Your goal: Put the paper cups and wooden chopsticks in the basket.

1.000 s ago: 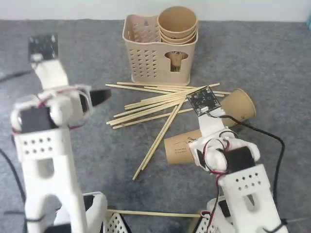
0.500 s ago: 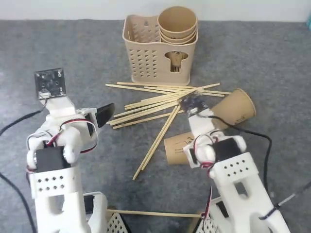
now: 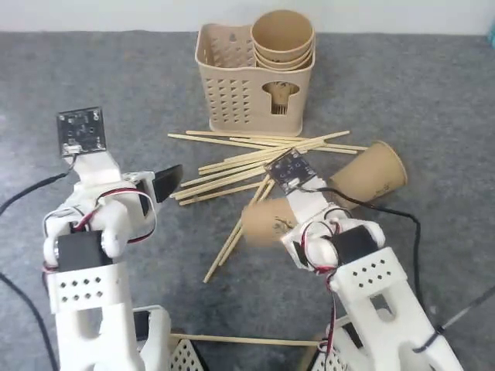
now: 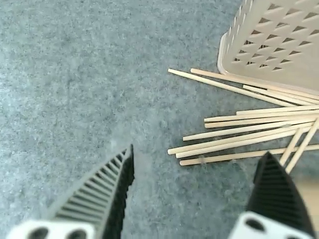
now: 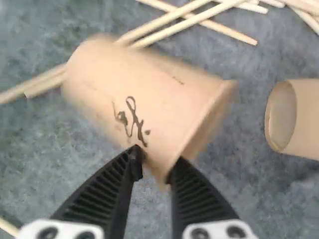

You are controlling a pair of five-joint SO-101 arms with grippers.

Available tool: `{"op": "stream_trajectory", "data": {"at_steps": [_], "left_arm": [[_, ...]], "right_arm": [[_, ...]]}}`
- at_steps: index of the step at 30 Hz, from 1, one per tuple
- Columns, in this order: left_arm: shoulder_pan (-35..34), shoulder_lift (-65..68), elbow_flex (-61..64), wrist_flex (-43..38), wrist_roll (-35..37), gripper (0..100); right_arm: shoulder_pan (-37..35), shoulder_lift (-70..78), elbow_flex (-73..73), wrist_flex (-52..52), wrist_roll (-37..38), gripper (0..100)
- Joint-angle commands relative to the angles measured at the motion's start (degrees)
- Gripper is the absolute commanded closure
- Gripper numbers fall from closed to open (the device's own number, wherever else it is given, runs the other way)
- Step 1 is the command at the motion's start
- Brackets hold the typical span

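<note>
My right gripper [image 5: 154, 169] is shut on the rim of a brown paper cup [image 5: 144, 119], which is tipped on its side over the loose wooden chopsticks [image 3: 255, 162]. In the high view this cup [image 3: 267, 220] sits left of the right arm's wrist. A second paper cup [image 3: 371, 174] lies on its side to the right. The beige basket [image 3: 232, 85] stands at the back with stacked paper cups [image 3: 282, 39] in its right compartment. My left gripper [image 4: 194, 184] is open over bare carpet, just left of the chopstick [image 4: 239, 139] pile.
One stray chopstick [image 3: 247, 338] lies between the two arm bases at the front. Grey carpet spreads free on the far left and far right. The basket's perforated wall [image 4: 274, 45] rises just beyond the pile.
The right gripper has carried its cup to the left across the chopsticks, nudging a few. The left arm came down a little a second ago and has kept still since.
</note>
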Motion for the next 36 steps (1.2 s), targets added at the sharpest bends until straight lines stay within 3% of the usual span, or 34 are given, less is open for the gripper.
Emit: {"op": "stream_trajectory", "data": {"at_steps": [1,12,17,30,36], "left_arm": [[-0.35,0.18,0.4,-1.32,0.79,64],[-0.44,-0.26,9.36,-9.49,0.79,64],[-0.44,-0.26,12.53,-13.19,0.88,64],[-3.34,-0.35,22.11,-30.68,0.88,64],[-3.6,-0.35,22.81,-31.91,0.88,64]], "right_arm": [[1.71,-0.04,-5.63,2.24,4.92,99.1],[5.58,0.75,-46.42,22.81,13.19,99.1],[5.76,6.99,-62.59,22.81,21.1,99.1],[9.27,45.67,-108.4,14.37,21.71,99.1],[8.4,58.07,-120.97,8.75,21.63,99.1]]}}
